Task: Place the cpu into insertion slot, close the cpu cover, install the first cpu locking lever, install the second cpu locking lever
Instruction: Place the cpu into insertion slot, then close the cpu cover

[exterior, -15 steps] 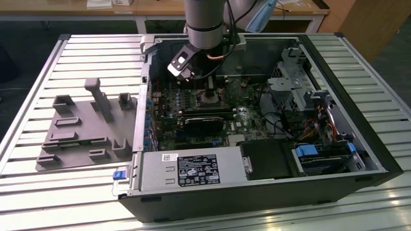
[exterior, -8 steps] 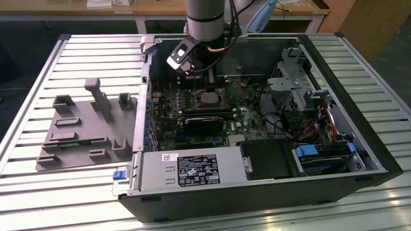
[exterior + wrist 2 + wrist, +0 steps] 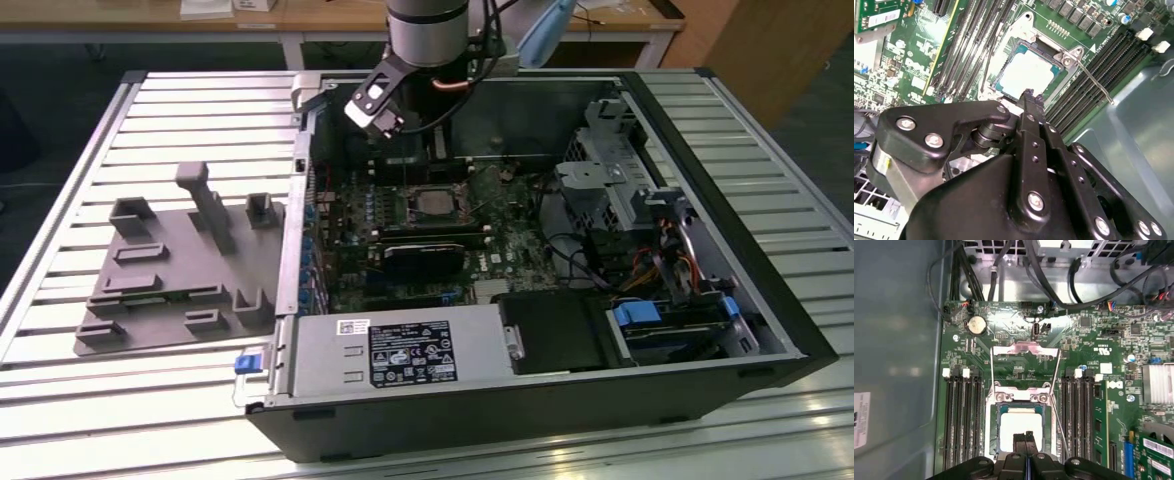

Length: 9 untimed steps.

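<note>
The cpu [image 3: 1020,424], a small square chip with a pale metal top, lies flat in the insertion slot [image 3: 995,407] on the green board; it also appears in the second wrist view [image 3: 1028,74]. The cpu cover [image 3: 1025,349], a thin silver frame, stands raised off the socket on its far side. A thin wire locking lever [image 3: 1095,84] sticks out free beside the socket. My gripper [image 3: 1029,95] is shut with nothing between its black fingers, its tips [image 3: 1025,436] hovering over the chip's near edge. In the exterior view my arm [image 3: 427,30] reaches down into the case above the socket [image 3: 430,200].
Black memory slots [image 3: 961,415] flank the socket on both sides. Cables [image 3: 1054,285] run along the case wall beyond the board. A black heatsink block [image 3: 424,262], a power supply [image 3: 400,352] and a drive cage [image 3: 627,190] fill the case. A grey moulded fixture [image 3: 174,270] lies on the slatted table.
</note>
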Motion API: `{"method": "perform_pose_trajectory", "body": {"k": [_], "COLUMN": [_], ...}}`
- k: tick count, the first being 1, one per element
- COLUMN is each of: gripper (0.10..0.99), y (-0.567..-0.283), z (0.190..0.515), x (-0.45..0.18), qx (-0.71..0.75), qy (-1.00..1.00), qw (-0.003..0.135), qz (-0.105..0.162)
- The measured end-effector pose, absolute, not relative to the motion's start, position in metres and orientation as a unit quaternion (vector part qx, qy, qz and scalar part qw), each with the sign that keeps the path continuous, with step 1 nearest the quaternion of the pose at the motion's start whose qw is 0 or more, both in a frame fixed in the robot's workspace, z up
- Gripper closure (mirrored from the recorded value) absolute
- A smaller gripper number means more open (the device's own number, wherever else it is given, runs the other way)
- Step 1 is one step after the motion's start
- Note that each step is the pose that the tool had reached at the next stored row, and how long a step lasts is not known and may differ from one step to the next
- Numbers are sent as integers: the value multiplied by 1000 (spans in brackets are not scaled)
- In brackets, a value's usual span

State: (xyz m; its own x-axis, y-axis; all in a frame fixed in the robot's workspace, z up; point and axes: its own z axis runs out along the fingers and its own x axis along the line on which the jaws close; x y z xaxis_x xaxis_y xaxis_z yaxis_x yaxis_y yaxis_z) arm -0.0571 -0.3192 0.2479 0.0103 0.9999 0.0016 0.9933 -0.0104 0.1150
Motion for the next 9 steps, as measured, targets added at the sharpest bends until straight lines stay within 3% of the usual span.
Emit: {"method": "perform_pose_trajectory", "body": {"k": [9], "gripper": [984], "y": [-319], "z": [248], "x": [-57], "qx": [710], "qy": [702], "qw": [40], "qz": [41]}}
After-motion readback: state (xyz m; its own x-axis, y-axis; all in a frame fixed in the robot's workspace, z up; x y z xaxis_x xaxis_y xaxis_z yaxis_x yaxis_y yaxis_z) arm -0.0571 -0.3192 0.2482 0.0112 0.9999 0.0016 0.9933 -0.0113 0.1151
